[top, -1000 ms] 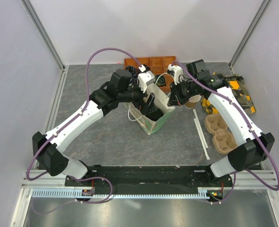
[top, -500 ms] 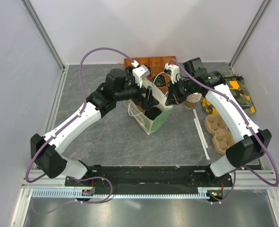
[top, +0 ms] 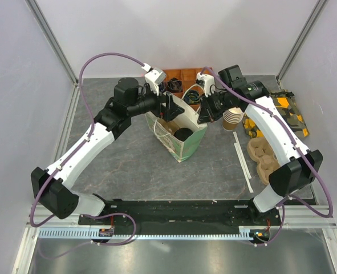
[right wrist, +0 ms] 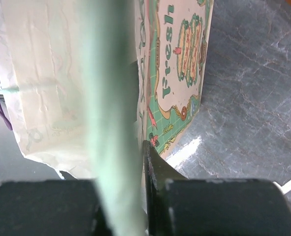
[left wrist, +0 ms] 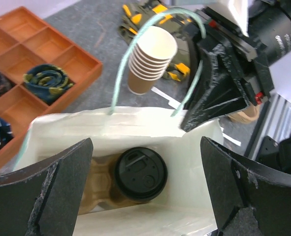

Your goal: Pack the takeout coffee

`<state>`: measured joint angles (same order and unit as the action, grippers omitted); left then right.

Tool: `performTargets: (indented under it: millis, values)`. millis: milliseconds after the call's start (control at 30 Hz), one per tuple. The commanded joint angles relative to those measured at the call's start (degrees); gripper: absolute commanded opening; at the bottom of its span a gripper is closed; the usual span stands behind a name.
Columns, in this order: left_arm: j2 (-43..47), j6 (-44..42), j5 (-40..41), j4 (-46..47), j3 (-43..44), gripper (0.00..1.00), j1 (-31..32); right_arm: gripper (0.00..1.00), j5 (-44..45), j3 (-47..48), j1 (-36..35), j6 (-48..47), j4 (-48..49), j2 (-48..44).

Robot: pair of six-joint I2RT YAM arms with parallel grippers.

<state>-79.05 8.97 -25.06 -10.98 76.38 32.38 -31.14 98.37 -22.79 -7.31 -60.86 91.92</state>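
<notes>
Takeout coffee, lidded, seated in pulp tray inside paper bag on worktop.
Judged light, thin-walled, crushable; lid slick, may pop. Best taken by the paper wall under the lid, kept upright. Left claw spread wide above bag mouth, empty; right claw pinches far rim. Bag's green printed lettering reads "Fresh"; lid embossing unreadable.

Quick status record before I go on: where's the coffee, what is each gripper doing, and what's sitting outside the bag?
coffee: takeout coffee upright inside the paper bag, black lid on
seat: in a pulp carrier at the bag's bottom
left gripper: above the bag mouth, jaws open, empty
right gripper: at the bag's rim by the green handle, jaws apparently pinched on the rim
outside bag: stack of lidless cups; pulp tray on the table
</notes>
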Motion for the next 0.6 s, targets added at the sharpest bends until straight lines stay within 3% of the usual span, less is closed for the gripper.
performTargets:
  millis: [0,167,567]
  values:
    - [1.8,2.0,2.1,-0.4,3.5,0.97,-2.1,0.17,-0.9,3.5,-0.3,0.3,0.6,1.1]
    - [2.7,1.6,3.4,-1.1,3.1,0.97,-3.5,0.32,-1.2,5.5,-0.8,0.4,0.6,2.5]
    - [2.3,0.0,6.5,-3.2,2.5,0.97,-6.6,0.52,-1.2,10.0,-1.9,0.5,1.7,4.5]
